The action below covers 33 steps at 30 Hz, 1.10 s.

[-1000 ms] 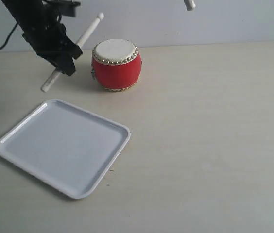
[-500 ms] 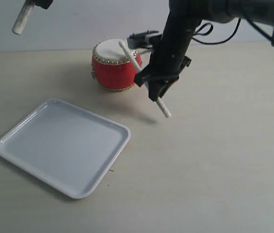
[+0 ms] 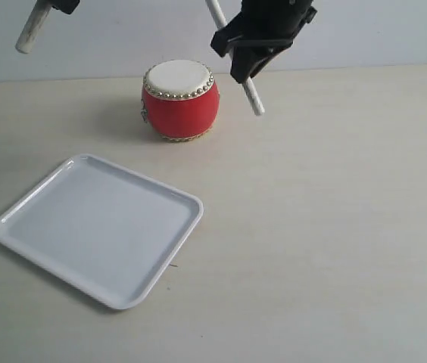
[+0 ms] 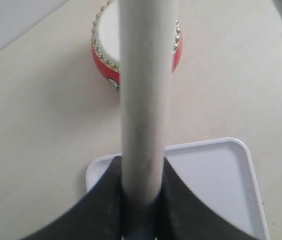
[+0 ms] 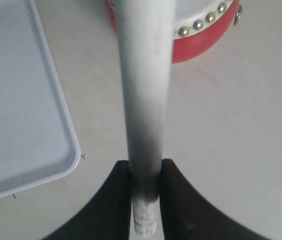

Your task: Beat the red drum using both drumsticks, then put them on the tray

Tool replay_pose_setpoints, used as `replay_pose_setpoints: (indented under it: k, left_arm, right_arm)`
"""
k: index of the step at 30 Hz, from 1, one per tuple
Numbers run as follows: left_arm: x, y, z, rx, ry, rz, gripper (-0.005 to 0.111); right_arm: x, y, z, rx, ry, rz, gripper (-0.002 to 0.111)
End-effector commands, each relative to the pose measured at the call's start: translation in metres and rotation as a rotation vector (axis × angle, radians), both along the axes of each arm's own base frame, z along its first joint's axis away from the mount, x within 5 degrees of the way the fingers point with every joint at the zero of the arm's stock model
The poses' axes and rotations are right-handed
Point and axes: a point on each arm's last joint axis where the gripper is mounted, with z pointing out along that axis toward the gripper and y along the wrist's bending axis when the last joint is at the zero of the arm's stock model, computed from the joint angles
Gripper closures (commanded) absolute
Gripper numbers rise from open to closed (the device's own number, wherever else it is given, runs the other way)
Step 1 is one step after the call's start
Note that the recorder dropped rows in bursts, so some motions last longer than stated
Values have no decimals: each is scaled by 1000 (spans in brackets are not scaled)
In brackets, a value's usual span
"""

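Observation:
The red drum (image 3: 180, 98) stands upright at the back of the table, its cream skin facing up. My right gripper (image 3: 245, 62) hangs above and just right of it, shut on a drumstick (image 3: 254, 98) that slants down past the drum's right side without touching it. In the right wrist view that drumstick (image 5: 144, 80) runs out from the gripper (image 5: 145, 195) over the drum (image 5: 206, 40). My left gripper (image 3: 56, 4) is at the top left edge, shut on the other drumstick (image 3: 30, 32). The left wrist view shows this drumstick (image 4: 143, 100) in the gripper (image 4: 142, 200), high over the drum (image 4: 103, 65). The white tray (image 3: 96, 223) lies empty at front left.
A pale wall runs behind the table's back edge (image 3: 350, 68). Bare tabletop (image 3: 327, 227) stretches to the right of the tray and in front of the drum.
The left arm rose from beside the drum to the top left corner. The right arm came down, put its stick on the drumhead, and has now lifted off it.

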Motion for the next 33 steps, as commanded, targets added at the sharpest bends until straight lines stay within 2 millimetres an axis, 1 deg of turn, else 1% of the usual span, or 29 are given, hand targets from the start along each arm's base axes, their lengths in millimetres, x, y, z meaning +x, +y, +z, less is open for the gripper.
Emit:
replay_pose_setpoints:
  k: [1, 3, 4, 6, 8, 11, 14, 15, 17, 20, 21, 22, 25, 27, 30, 33]
  left_arm:
    - [-2, 0, 2, -12, 1, 15, 107]
    - [-3, 0, -3, -7, 15, 15, 107]
    - [-3, 0, -8, 1, 32, 16, 107]
    - [-3, 1, -14, 11, 53, 18, 107]
    - [-4, 1, -19, 11, 70, 26, 107]
    - [-4, 3, -19, 11, 80, 76, 107]
    - [-5, 2, -22, 0, 101, 86, 107]
    - [-5, 3, -28, -5, 88, 94, 107]
    - [-6, 3, -34, -13, 61, 101, 107]
    - [-12, 5, -46, -29, 19, 110, 107]
    - [-15, 6, -54, -36, 1, 110, 107]
    - [-22, 8, -66, -47, -21, 105, 107]
    - [-33, 13, -81, -45, -59, 110, 107]
    - [-41, 17, -89, -27, -88, 107, 107]
    - [-49, 26, -93, -12, -126, 125, 107]
    - [-53, 40, -89, -18, -163, 169, 107]
  right_arm:
    - [-11, -4, 31, 36, -66, 1, 108]
    - [-14, -6, 39, 45, -78, -13, 108]
    - [-16, -6, 43, 50, -84, -18, 108]
    - [-17, -7, 46, 52, -89, -22, 108]
    - [-18, -8, 44, 48, -79, -31, 108]
    - [-21, -12, 34, 4, -56, -30, 108]
    - [-21, -13, 32, -10, -56, -30, 108]
    - [-21, -13, 32, -10, -56, -30, 108]
    - [-21, -13, 32, -11, -58, -24, 108]
    - [-21, -13, 32, -14, -63, -12, 108]
    - [-21, -13, 32, -14, -64, -5, 108]
    - [-21, -12, 32, -9, -62, -5, 108]
    - [-23, -9, 33, 37, -41, -6, 108]
    - [-25, -3, 33, 53, -30, -1, 108]
    - [-30, 9, 28, 15, -28, 7, 108]
    - [-35, 28, 15, -55, -30, 42, 108]
